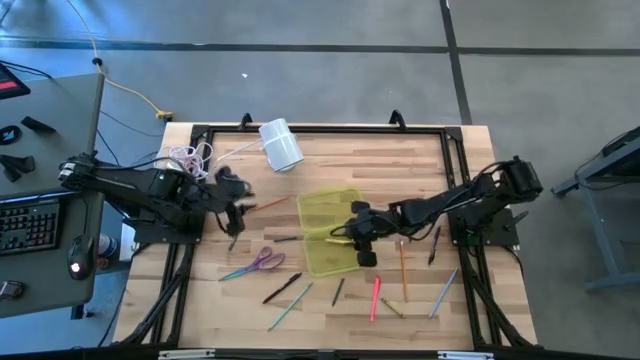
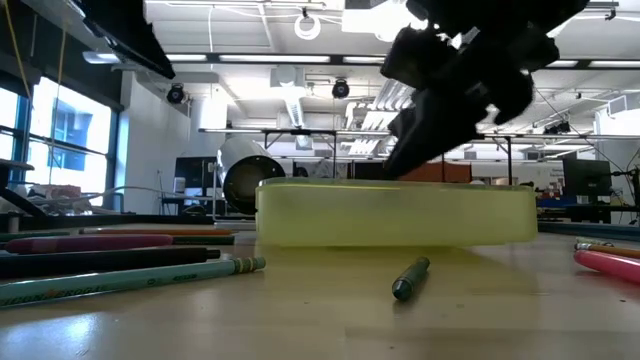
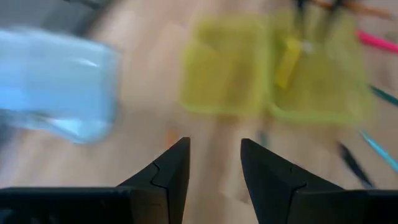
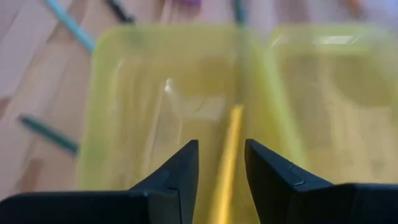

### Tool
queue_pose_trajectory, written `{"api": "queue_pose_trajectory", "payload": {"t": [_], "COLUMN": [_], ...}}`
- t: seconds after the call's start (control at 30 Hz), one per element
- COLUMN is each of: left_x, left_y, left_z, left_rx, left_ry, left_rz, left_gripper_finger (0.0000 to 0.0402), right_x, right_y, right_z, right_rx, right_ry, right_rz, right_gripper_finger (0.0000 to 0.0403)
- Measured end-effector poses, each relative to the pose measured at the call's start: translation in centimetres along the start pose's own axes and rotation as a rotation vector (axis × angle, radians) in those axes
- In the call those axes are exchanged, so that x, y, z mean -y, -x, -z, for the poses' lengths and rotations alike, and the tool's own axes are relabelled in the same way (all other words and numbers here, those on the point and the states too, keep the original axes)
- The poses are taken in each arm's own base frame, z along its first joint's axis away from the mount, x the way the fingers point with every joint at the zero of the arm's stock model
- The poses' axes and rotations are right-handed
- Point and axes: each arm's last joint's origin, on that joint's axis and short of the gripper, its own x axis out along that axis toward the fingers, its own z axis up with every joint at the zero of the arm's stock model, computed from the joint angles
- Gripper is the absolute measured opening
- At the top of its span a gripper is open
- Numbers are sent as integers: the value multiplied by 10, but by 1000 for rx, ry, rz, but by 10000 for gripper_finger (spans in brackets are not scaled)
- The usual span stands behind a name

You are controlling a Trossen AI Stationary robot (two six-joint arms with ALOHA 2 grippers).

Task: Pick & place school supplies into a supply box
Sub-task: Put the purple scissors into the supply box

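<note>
The right gripper (image 4: 221, 165) hangs over the open translucent yellow-green plastic supply box (image 1: 328, 232) at mid-desk, jaws apart, with a thin yellow pencil (image 4: 227, 155) lying in the box's tray between the fingertips, unclamped. The left gripper (image 3: 214, 165) hovers near a white cylinder (image 1: 281, 144), jaws apart and empty. Other pens and purple-handled scissors (image 1: 262, 261) lie on the wooden desk (image 1: 420, 160).

Grey concrete floor (image 1: 330, 25) spreads around the light wooden slatted table (image 1: 330, 310), dark seams crossing it. A grey side desk (image 1: 55, 130) carries a black keyboard (image 1: 28, 225). Across the room: tall bright windows (image 2: 62, 140), white ceiling with strip lights (image 2: 250, 60), dark metal workbench frames (image 2: 300, 140).
</note>
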Motion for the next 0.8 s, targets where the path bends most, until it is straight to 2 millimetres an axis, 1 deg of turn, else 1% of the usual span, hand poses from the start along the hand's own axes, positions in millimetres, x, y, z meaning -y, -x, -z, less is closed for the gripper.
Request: {"api": "queue_pose_trajectory", "payload": {"t": [0.07,0.17,0.33,0.5,0.67,0.8], "left_x": [7,18,36,49,60,64], "left_y": [-10,-31,-71,-106,-137,-154], "left_z": [1,4,14,29,42,54], "left_rx": [-79,-200,-412,-605,-700,-773], "left_ry": [27,64,124,139,138,118], "left_rz": [67,92,94,86,99,80], "left_gripper_finger": [177,177,177,177,177,177], "right_x": [4,12,22,24,24,24], "right_y": [1,7,27,50,66,69], "right_z": [-5,-12,-24,-34,-40,-40], "right_rx": [42,93,177,247,299,302], "right_ry": [-2,-18,1,43,66,66], "right_rz": [-2,-4,55,105,140,146], "right_gripper_finger": [113,113,113,113,113,113]}}
